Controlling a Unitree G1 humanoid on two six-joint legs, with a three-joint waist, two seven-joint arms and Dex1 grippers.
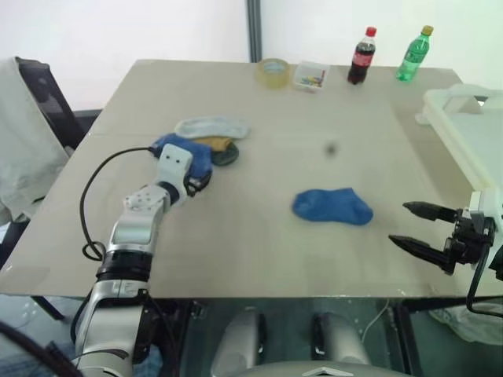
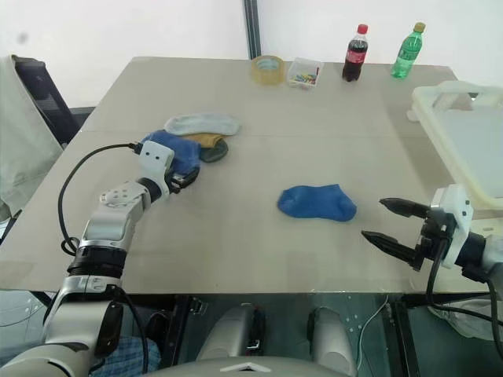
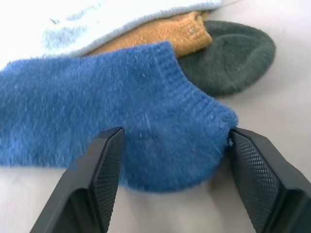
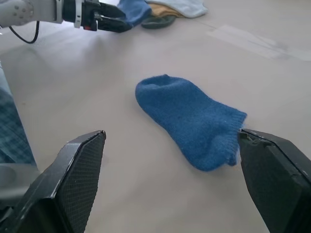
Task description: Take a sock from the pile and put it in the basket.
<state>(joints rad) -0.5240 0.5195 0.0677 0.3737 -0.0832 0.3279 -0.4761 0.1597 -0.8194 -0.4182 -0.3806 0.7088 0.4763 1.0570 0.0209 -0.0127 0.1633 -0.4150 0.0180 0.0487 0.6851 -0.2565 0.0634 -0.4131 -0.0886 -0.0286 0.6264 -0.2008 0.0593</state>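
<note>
1. Over at the left side of the table [image 1: 259, 141], the left gripper [image 3: 170, 179] has its fingers partly spread either side of the cuff end of a royal blue sock [image 3: 97, 126] atop the pile [image 1: 206, 141]; not clamped yet.
2. To do this well, I'd say pinch only that blue cuff, clear of the mustard and dark grey socks behind.
3. That sock's long axis runs across the fingers, cuff toward the dark sock.
4. Nearer, right of centre, a loose blue sock [image 1: 332, 206] lies left-right; the right gripper [image 1: 418, 226] hangs wide, empty. The basket [image 1: 471, 133] waits far right.
</note>
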